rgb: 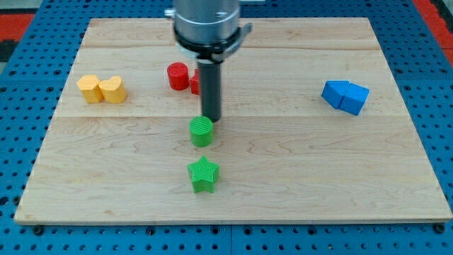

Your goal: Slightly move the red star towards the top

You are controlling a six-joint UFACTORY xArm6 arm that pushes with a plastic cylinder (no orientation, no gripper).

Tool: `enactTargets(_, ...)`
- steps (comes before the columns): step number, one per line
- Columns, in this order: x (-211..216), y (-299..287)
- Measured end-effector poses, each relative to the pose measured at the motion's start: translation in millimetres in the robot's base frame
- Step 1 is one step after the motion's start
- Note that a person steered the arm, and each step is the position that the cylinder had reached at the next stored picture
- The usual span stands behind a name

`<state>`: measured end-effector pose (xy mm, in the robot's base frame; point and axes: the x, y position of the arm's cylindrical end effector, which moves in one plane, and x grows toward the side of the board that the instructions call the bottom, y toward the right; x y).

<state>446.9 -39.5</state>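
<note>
The red star (194, 83) shows only as a red sliver at the rod's left edge; the rod hides most of it. A red cylinder (178, 75) stands just left of it, touching or nearly so. My tip (211, 118) rests on the board below the red blocks, right at the upper right edge of the green cylinder (202, 131). A green star (204, 175) lies further below.
Two yellow blocks (102, 89) sit side by side at the view's left. Two blue blocks (345, 96) sit together at the view's right. The wooden board (297, 170) lies on a blue pegboard.
</note>
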Motion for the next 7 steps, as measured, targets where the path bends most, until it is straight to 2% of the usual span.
enactTargets(2, 37.9, -3.1)
enactTargets(4, 23.3, 2.1)
enactTargets(7, 25.9, 0.4)
